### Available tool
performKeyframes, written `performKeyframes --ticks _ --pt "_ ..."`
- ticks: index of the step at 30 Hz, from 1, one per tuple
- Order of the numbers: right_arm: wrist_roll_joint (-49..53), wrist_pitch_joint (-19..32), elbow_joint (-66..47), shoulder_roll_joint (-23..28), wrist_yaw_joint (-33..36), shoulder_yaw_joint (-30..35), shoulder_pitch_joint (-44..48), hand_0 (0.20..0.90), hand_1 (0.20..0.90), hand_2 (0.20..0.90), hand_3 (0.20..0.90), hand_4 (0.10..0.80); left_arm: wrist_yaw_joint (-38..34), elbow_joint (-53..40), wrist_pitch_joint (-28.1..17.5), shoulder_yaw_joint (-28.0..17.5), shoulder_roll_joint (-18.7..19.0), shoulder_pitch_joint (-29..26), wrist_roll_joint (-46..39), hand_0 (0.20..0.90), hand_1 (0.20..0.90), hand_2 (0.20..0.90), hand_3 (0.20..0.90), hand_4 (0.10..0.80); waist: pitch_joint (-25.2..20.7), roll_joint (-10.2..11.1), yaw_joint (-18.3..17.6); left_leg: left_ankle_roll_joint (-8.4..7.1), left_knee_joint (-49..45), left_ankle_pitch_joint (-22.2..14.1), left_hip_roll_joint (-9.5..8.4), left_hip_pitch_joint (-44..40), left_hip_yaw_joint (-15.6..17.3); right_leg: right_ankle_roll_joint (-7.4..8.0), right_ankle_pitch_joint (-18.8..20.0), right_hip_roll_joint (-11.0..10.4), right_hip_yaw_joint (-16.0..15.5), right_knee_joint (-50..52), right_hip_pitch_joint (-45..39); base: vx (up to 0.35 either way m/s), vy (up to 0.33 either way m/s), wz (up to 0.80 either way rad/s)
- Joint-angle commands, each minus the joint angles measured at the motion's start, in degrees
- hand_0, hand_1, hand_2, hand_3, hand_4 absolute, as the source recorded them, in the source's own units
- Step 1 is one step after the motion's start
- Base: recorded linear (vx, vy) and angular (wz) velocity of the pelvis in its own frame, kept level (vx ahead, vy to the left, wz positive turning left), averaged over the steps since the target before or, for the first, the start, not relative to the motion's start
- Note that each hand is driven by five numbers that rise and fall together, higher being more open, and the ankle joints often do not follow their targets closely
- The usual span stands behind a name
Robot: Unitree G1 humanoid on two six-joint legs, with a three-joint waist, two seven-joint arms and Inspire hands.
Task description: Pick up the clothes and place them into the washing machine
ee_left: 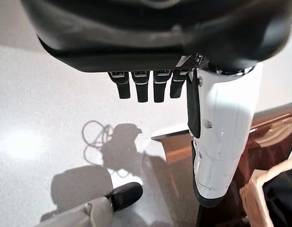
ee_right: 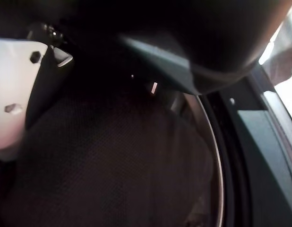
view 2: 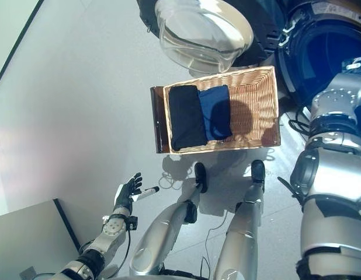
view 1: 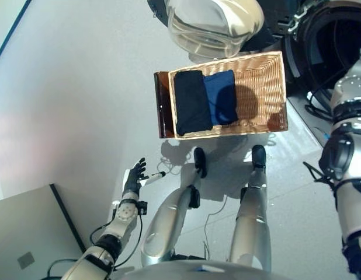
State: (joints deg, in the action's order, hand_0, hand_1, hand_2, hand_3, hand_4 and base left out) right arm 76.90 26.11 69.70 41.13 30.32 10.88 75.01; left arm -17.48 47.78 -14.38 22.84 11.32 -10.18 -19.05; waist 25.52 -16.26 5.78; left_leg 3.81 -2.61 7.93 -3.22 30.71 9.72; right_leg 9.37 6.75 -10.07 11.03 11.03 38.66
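A folded black garment (view 1: pixel 192 102) and a folded blue garment (view 1: pixel 222 96) lie side by side in the left half of the wicker basket (view 1: pixel 262 87). The basket rests on the low dark brown box (view 1: pixel 163 105) beside the washing machine (view 2: pixel 320 46), whose round glass door (view 1: pixel 212 23) stands open. My right arm reaches up into the drum. My right hand (ee_right: pixel 11 94) is inside it, over dark cloth (ee_right: pixel 113 165). My left hand (view 1: pixel 134 178) hangs open and empty over the floor at the lower left, far from the basket, fingers (ee_left: pixel 146 85) straight.
A grey board (view 1: pixel 28 233) with a dark edge lies on the floor at the lower left. The open glass door hangs just behind the basket's far rim. Pale floor spreads left of the box.
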Motion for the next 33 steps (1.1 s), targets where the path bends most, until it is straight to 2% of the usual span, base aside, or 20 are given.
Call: performKeyframes --ticks 1,3,4,5,11,13,33 --pt "-5.2 2.4 -4.0 11.1 -1.1 -9.5 10.3 0.2 0.2 0.2 0.2 0.3 -1.6 -0.5 -3.1 0.9 2.8 3.0 -0.9 0.9 0.9 0.9 0.9 0.8 -4.0 -3.7 -0.3 -7.28 -2.0 0.1 2.03 4.7 -2.6 -3.76 -8.3 2.4 -1.1 9.0 1.8 0.0 0.0 0.0" --pt "-5.5 1.9 -3.5 11.3 -1.0 -9.7 10.6 0.2 0.2 0.2 0.2 0.3 -1.7 -1.1 -3.3 1.1 2.8 2.8 -0.9 0.9 0.9 0.9 0.9 0.8 -3.6 -4.1 -0.3 -7.27 -2.2 0.2 1.93 5.1 -2.5 -3.79 -8.4 2.4 -1.0 9.6 2.5 -0.02 0.004 -0.01" --pt "-5.9 1.8 -2.6 11.7 -0.4 -10.0 10.9 0.667 0.667 0.667 0.667 0.633 -1.7 -1.5 -3.4 1.1 3.1 2.6 -1.0 0.9 0.9 0.9 0.9 0.8 -3.5 -4.4 -0.1 -7.22 -2.2 0.6 1.95 5.5 -2.4 -3.89 -7.8 2.6 -0.8 9.8 3.0 0.0 0.0 0.0" --pt "-5.9 1.7 -2.3 11.9 -0.3 -10.3 11.3 0.9 0.9 0.9 0.9 0.8 -1.7 -1.6 -3.4 1.1 3.0 2.6 -1.0 0.9 0.9 0.9 0.9 0.8 -3.5 -4.4 -0.1 -7.23 -2.3 0.5 1.89 5.6 -2.4 -3.89 -8.0 2.6 -0.7 10.0 3.2 -0.035 0.01 -0.01" --pt "-6.7 1.0 -2.1 11.4 -0.4 -10.7 11.3 0.9 0.9 0.9 0.9 0.8 -2.3 -2.0 -3.4 1.3 3.0 2.1 -1.1 0.9 0.9 0.9 0.9 0.8 -2.6 -4.7 -0.3 -7.34 -2.6 0.3 1.66 6.5 -2.0 -4.05 -8.4 2.6 -0.4 11.1 4.5 -0.011 0.002 -0.02" --pt "-6.7 1.0 -1.8 11.1 -0.5 -10.7 11.0 0.9 0.9 0.9 0.9 0.8 -2.5 -1.9 -3.4 1.2 3.0 1.8 -1.1 0.9 0.9 0.9 0.9 0.8 -2.1 -4.8 -0.5 -7.28 -2.5 0.8 1.86 7.2 -1.7 -4.12 -7.5 3.0 -0.2 10.9 5.3 -0.022 0.006 -0.03" --pt "-9.4 1.7 -4.4 6.7 0.5 -8.7 5.9 0.9 0.9 0.9 0.9 0.8 -3.5 -1.6 -3.5 -0.8 3.2 1.2 -1.3 0.9 0.9 0.9 0.9 0.8 -2.0 -3.4 -0.8 -7.23 -3.2 0.1 1.74 7.6 -1.6 -4.3 -7.5 3.1 -0.5 10.9 5.1 -0.003 0.002 0.0"
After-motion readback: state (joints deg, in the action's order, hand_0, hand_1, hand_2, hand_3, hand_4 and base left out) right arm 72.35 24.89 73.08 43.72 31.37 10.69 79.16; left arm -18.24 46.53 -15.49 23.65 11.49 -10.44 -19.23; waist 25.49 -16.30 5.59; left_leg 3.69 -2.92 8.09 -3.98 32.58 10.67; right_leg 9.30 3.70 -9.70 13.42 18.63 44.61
